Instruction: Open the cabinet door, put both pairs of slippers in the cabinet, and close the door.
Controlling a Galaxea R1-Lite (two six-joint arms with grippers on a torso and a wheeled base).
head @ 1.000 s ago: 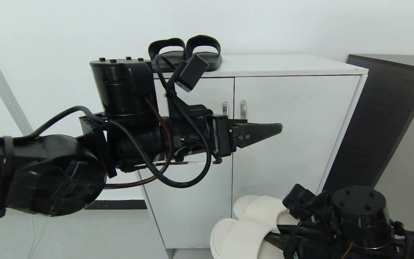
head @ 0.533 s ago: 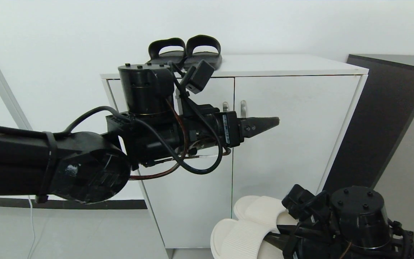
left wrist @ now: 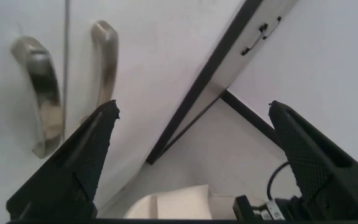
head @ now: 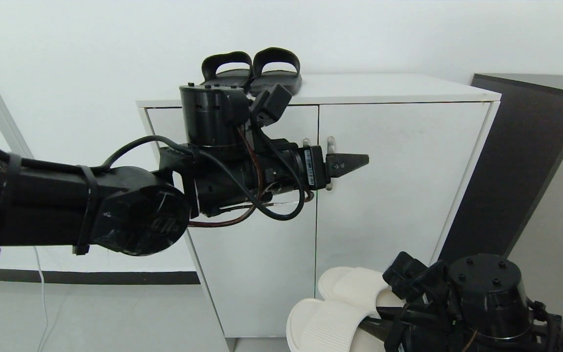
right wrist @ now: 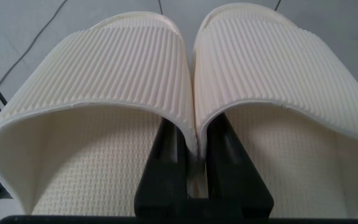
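Note:
The white cabinet [head: 399, 161] has both doors shut, with two metal handles [head: 330, 144] at the middle seam. A black pair of slippers [head: 252, 68] lies on its top, towards the left. My left gripper [head: 359, 160] is open at handle height, its tips just in front of the right door. In the left wrist view the handles [left wrist: 106, 62] lie just beyond one finger of the open left gripper [left wrist: 192, 109]. My right gripper [right wrist: 194, 168] is low at the right, shut on the inner walls of the white pair of slippers [right wrist: 129, 93], which hang before the cabinet's foot [head: 330, 313].
A dark grey unit [head: 516, 171] stands against the cabinet's right side. The wall to the left of the cabinet carries a black baseboard stripe [head: 115, 277], with a thin white cable [head: 42, 303] hanging in front of it.
My left arm has moved forward and slightly down, bringing its gripper close to the door handles. The right arm and the white slippers have stayed put.

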